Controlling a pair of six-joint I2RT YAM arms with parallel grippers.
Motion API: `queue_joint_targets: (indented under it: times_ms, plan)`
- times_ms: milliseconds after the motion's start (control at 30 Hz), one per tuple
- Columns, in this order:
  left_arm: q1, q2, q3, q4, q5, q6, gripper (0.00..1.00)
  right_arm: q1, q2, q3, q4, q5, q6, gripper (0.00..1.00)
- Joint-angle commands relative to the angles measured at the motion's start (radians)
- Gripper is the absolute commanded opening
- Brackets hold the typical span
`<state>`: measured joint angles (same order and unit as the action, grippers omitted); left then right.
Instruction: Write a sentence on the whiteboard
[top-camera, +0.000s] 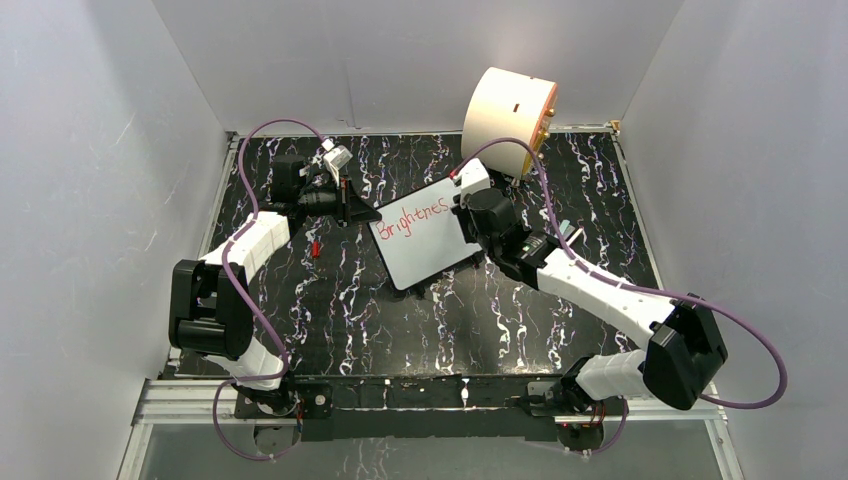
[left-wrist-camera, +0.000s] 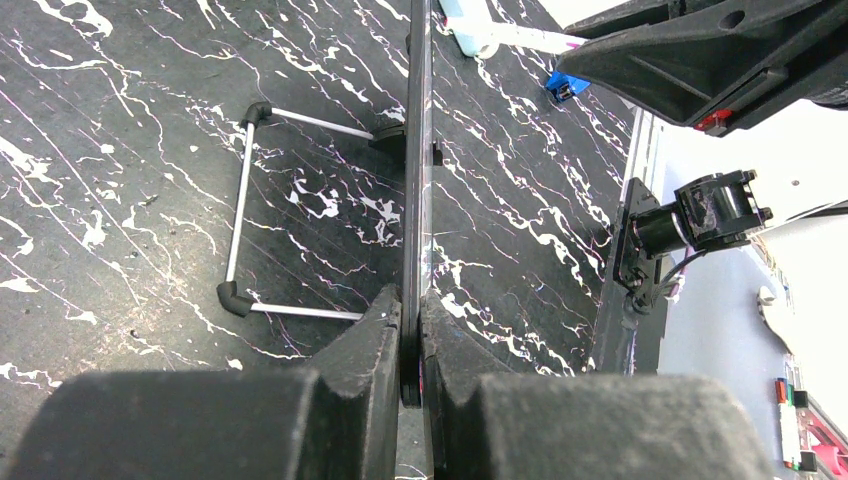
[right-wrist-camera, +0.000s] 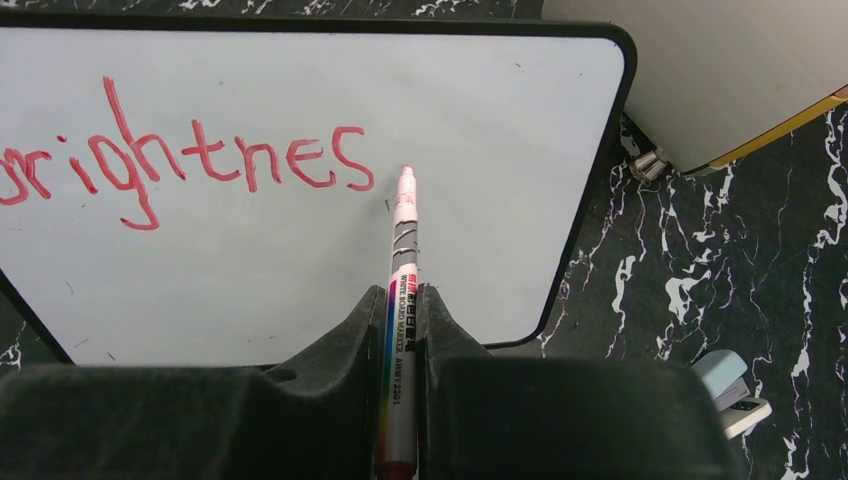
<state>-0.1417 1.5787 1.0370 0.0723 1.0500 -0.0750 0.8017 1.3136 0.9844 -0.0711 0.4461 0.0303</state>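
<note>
The whiteboard (top-camera: 432, 252) stands tilted on the black marbled table, its left edge pinched in my shut left gripper (top-camera: 362, 212). In the left wrist view the whiteboard (left-wrist-camera: 417, 170) shows edge-on, running away from between my left gripper (left-wrist-camera: 411, 305). The sentence (top-camera: 412, 212) in red reads "Brightnes". My right gripper (right-wrist-camera: 404, 295) is shut on a silver whiteboard marker (right-wrist-camera: 402, 300). Its red tip sits just right of the last "s" of the sentence (right-wrist-camera: 200, 160), over the whiteboard (right-wrist-camera: 480, 100). My right gripper (top-camera: 470, 205) is at the board's upper right.
A big cream cylinder (top-camera: 508, 120) lies behind the board at the back wall. A small red cap (top-camera: 315, 247) rests on the table left of the board. A wire stand (left-wrist-camera: 240, 210) props up the board from behind. A pale blue block (right-wrist-camera: 730, 385) sits to the right.
</note>
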Motion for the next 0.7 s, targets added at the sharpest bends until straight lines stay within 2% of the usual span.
queue_joint_targets:
  times_ms: [0,667]
  plan:
    - [-0.027,0.024,-0.008,-0.092,-0.041,0.04,0.0,-0.014,-0.007,0.02,0.097,0.011,-0.001,0.0]
    - [-0.026,0.026,-0.009,-0.098,-0.039,0.043,0.0,-0.033,0.039,0.047,0.131,-0.023,-0.012,0.0]
